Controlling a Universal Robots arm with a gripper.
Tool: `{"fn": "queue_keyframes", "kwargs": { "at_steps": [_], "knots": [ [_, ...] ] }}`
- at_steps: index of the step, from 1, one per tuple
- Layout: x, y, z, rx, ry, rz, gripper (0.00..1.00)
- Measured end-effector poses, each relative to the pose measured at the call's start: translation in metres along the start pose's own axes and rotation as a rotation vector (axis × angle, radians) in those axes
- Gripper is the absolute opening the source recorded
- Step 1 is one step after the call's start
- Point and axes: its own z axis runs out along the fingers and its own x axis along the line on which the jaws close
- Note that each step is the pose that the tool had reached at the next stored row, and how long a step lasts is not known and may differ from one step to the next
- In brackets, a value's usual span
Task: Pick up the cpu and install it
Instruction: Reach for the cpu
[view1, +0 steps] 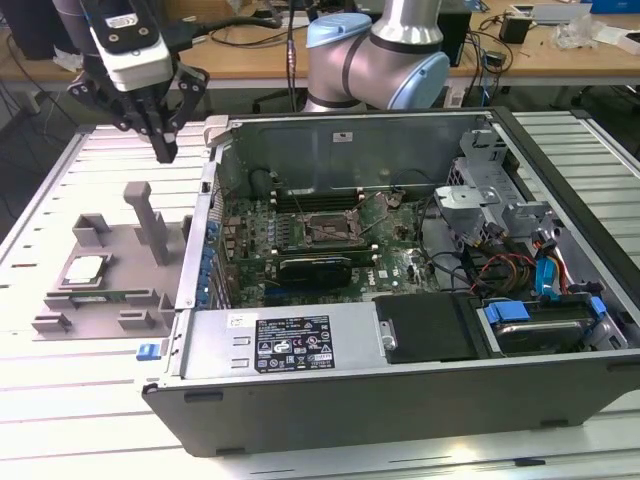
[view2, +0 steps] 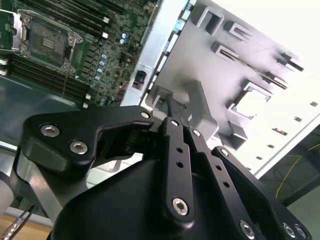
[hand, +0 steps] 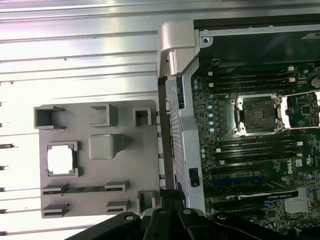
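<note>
— Where does the cpu (view1: 83, 268) sit?

— In a square, walled pocket of the matte grey plastic fixture plate (view1: 128, 262), at the exterior view's left of the computer case (view1: 400, 400). It lies flat, a small square chip whose silvery metal top catches the light. In the first wrist view the cpu (hand: 61, 160) glares almost white inside its raised frame.

— And the gripper (view1: 162, 152)?

— It hangs in the air above the far part of that plate, over a tall upright grey post (view1: 150, 215) and clear of it. Its black, bolted metal fingers (view2: 175, 145) are drawn together to a narrow point, with nothing between them. It is well apart from the chip.

— What else lies on the plate?

— A long, thin green memory stick (hand: 80, 189) stands edgewise in a slot just beside the chip's pocket.

— The case?

— It lies open on a ribbed aluminium table (view1: 60, 420), showing a green motherboard (view1: 250, 235). The square, metal-framed socket (hand: 257, 115) has its frame swung open and holds no chip.
</note>
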Motion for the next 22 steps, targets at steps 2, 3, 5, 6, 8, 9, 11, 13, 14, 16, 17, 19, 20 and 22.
{"fn": "queue_keyframes", "kwargs": {
  "at_steps": [2,3,5,6,8,9,11,13,14,16,17,19,20,22],
  "knots": [
    [0.0036,-0.0003,-0.0001,-0.0001,-0.0003,0.0,0.11],
    [0.0061,-0.0004,-0.0002,-0.0001,-0.0006,0.0,0.11],
    [0.0121,-0.0009,-0.0004,-0.0001,-0.001,0.0,0.11],
    [0.0163,-0.0012,-0.0006,-0.0001,-0.0013,0.0,0.11],
    [0.0232,-0.0017,-0.0008,-0.0002,-0.002,0.0,0.11],
    [0.0254,-0.0019,-0.0009,-0.0002,-0.0021,0.0,0.11],
    [0.0292,-0.0022,-0.001,-0.0002,-0.0025,0.0,0.11],
    [0.0383,-0.0029,-0.0013,-0.0002,-0.0033,0.0,0.11],
    [0.0414,-0.0031,-0.0014,-0.0003,-0.0035,0.0,0.11],
    [0.0449,-0.0033,-0.0015,-0.0003,-0.0038,0.0,0.11],
    [0.0467,-0.0035,-0.0016,-0.0003,-0.004,0.0,0.11],
    [0.0506,-0.0038,-0.0017,-0.0004,-0.0044,0.0,0.11],
    [0.0529,-0.0039,-0.0018,-0.0004,-0.0046,0.0,0.11],
    [0.0566,-0.0042,-0.0019,-0.0004,-0.0049,0.0,0.11]
  ]
}}
